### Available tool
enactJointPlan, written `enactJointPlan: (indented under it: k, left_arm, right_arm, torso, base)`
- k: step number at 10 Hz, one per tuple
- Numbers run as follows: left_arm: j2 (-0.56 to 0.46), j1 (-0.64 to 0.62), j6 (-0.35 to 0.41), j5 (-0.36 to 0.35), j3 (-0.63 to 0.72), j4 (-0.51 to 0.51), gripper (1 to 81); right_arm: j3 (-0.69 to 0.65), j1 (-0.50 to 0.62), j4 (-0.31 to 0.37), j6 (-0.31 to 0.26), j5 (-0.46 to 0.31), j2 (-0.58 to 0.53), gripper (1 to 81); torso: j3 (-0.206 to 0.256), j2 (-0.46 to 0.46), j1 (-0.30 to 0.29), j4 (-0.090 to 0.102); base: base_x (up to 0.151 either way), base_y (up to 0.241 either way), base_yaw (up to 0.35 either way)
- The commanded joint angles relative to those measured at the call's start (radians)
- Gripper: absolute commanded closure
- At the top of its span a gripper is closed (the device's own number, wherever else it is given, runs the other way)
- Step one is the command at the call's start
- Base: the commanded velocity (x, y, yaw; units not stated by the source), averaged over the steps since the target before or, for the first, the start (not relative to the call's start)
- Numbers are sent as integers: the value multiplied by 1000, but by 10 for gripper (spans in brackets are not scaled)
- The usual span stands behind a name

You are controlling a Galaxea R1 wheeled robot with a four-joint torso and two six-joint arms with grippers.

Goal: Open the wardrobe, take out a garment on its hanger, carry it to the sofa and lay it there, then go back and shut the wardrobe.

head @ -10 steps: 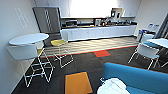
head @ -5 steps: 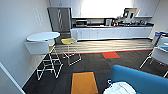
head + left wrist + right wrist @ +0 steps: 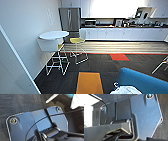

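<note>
The blue sofa (image 3: 143, 81) curves along the near right edge of the head view. On its seat lies the white garment (image 3: 126, 90), crumpled. I cannot tell the hanger apart from the cloth. In the left wrist view a corner of the same white cloth (image 3: 77, 101) lies beside a sliver of blue sofa (image 3: 70, 95), above dark carpet. The right wrist view looks down on dark carpet (image 3: 162, 130) past the arm's own plate.
A round white table (image 3: 53, 35) with white wire-legged chairs, one with a yellow seat (image 3: 76, 40), stands by the left wall. A white slanted panel (image 3: 11, 72) is close at the near left. Orange (image 3: 89, 83) and red carpet tiles, a counter (image 3: 120, 33) and a fridge (image 3: 70, 18) lie ahead.
The whole head view has swung left: table, chairs and fridge shifted rightward in the picture and became slightly smaller. The sofa and garment slid toward the near right corner.
</note>
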Motion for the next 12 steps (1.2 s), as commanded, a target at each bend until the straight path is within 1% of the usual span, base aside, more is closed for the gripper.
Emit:
enactJointPlan:
  k: [1, 12]
  left_arm:
    - [-5, -51, 1, 41, 10, 9, 10]
    - [0, -51, 1, 41, 10, 11, 10]
  right_arm:
    - [2, 26, -2, -3, -59, 11, 10]
    - [2, 25, -2, -3, -57, 11, 10]
  torso:
    - [0, 0, 0, 0]
    - [0, 0, 0, 0]
  base:
    - [0, 0, 239]
    - [0, 0, 255]
